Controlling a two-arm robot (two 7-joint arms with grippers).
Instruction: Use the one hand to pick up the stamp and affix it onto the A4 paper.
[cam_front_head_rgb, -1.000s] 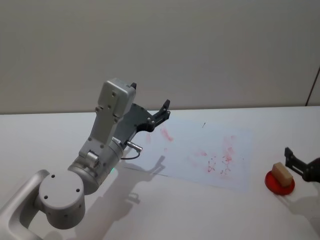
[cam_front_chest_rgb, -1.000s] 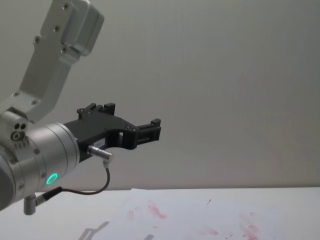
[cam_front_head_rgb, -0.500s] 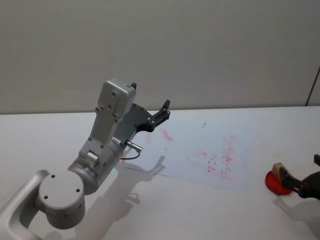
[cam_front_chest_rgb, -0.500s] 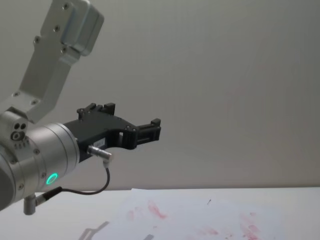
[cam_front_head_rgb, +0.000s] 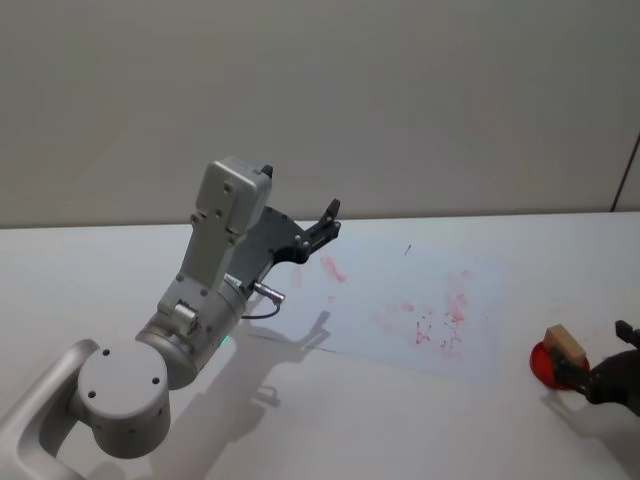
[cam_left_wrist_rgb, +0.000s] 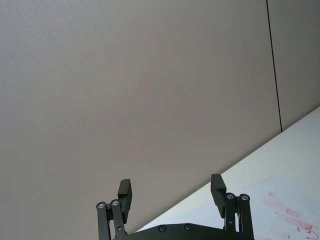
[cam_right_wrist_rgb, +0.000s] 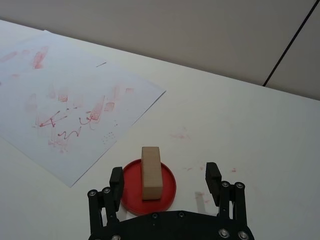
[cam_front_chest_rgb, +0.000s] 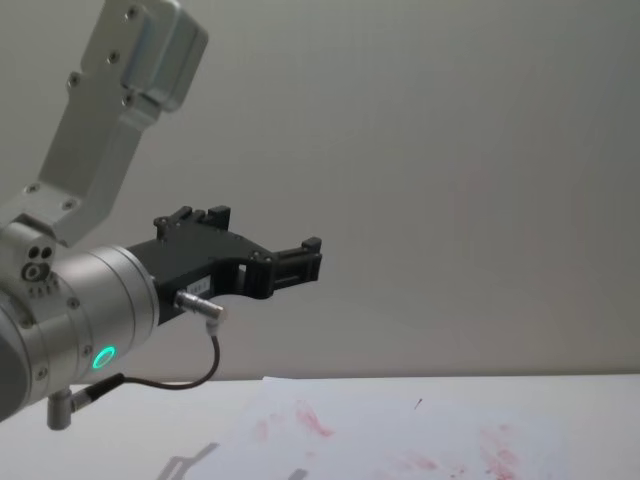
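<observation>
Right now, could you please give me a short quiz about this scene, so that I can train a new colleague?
1. True or false: the stamp lies on the A4 paper.
2. The right gripper has its jaws: A) open, B) shut on the stamp, C) shut on the paper.
3. Fill in: the stamp stands on a round ____ dish, while the left gripper is raised, far from it.
Key: 1 false; 2 A; 3 red.
</observation>
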